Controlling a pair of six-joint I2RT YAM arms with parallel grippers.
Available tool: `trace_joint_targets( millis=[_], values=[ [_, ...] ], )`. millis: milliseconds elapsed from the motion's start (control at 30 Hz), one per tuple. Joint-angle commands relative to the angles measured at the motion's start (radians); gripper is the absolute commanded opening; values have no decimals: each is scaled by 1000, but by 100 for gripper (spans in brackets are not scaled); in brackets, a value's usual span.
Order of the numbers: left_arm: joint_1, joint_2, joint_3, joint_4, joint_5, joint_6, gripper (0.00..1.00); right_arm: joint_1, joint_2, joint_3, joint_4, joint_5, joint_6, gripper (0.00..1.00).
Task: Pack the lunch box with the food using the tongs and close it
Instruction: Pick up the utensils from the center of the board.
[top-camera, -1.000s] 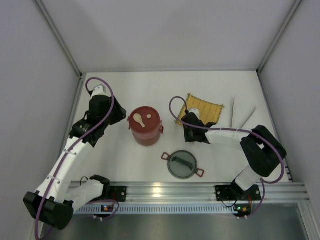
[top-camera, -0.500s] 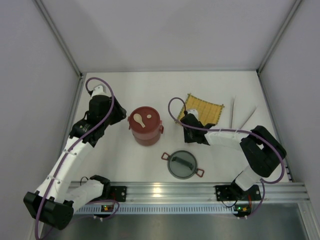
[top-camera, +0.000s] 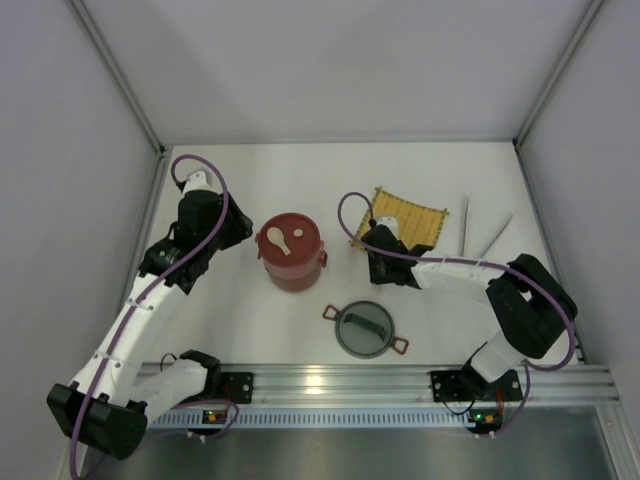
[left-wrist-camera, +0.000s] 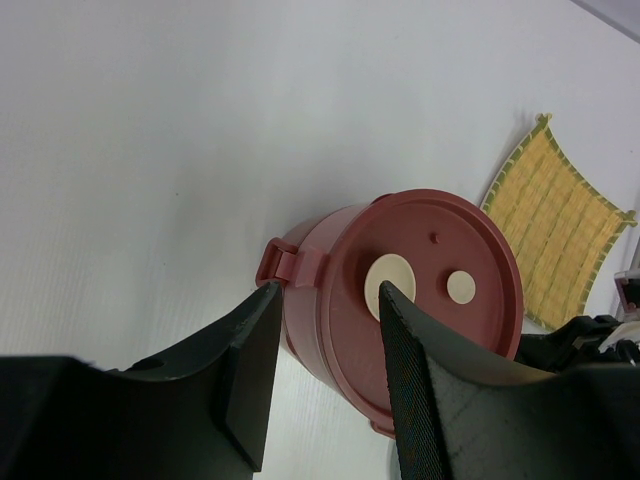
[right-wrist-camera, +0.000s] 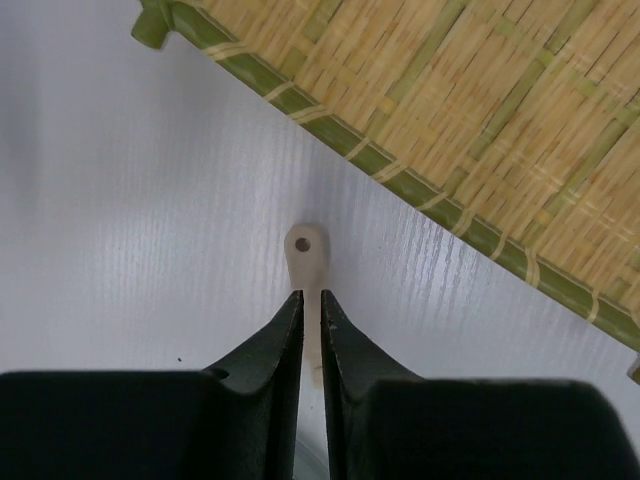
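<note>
- Tongs (top-camera: 464, 225) are lying far right on the table, right of the yellow mat (top-camera: 410, 217), well apart from both grippers
- Right gripper (right-wrist-camera: 310, 297) is pinching a cream spoon handle (right-wrist-camera: 304, 250) instead, probably risking this thin piece twisting free
- Tongs' long axis is running near-far, the V opening farward
- Left gripper (left-wrist-camera: 325, 300) is hovering open beside the lidded lunch box (left-wrist-camera: 430, 210)
</note>
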Motion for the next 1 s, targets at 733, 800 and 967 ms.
trace_joint_targets(
  millis=[733,800,967],
  values=[
    [-4,-13,25,6,10,-2,49,34,-113,-1,-60,12,5,22],
    [-4,-13,23,4,8,-2,49,41,-118,-20,-49,12,11,24],
    [-4,-14,23,7,11,-5,49,55,-113,-38,-29,7,19,27]
  ],
)
